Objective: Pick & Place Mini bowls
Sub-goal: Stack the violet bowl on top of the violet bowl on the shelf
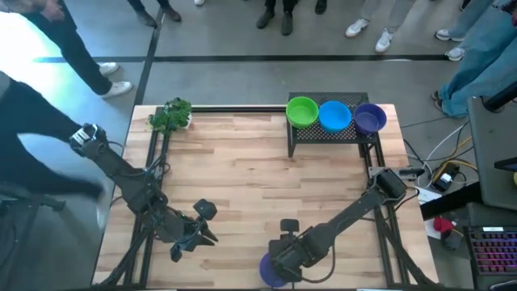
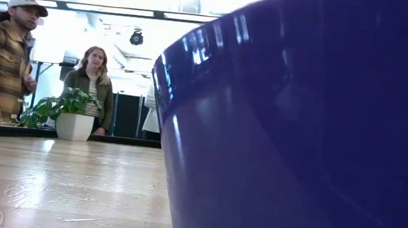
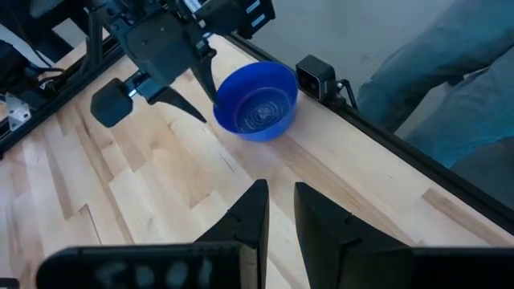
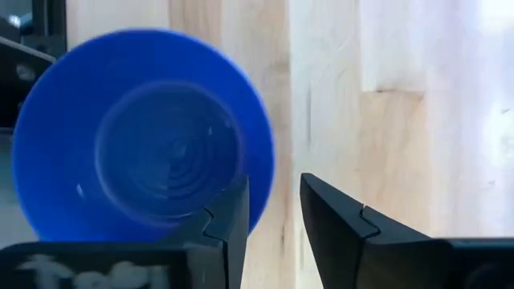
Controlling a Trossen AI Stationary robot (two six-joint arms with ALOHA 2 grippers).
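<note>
A deep blue-purple mini bowl [image 1: 268,273] stands at the table's near edge and fills the low view [image 2: 300,139]. My right gripper [image 4: 275,193] is low over it and open. One finger is inside the rim [image 4: 269,160] and the other outside, with bare wood showing between the rim and the outer finger. The left wrist view shows the same bowl [image 3: 257,100] and my right gripper [image 3: 197,92] at its edge. Green [image 1: 301,111], blue [image 1: 334,115] and purple [image 1: 370,119] bowls sit on a black rack. My left gripper [image 3: 280,197] waits near the table's near-left side, narrowly open and holding nothing.
The black rack [image 1: 331,139] stands at the far right corner. A small potted plant [image 1: 171,115] sits at the far left corner. The low camera [image 3: 315,74] sits on the near edge beside the bowl. Bare wood lies across the middle. People stand beyond the far edge.
</note>
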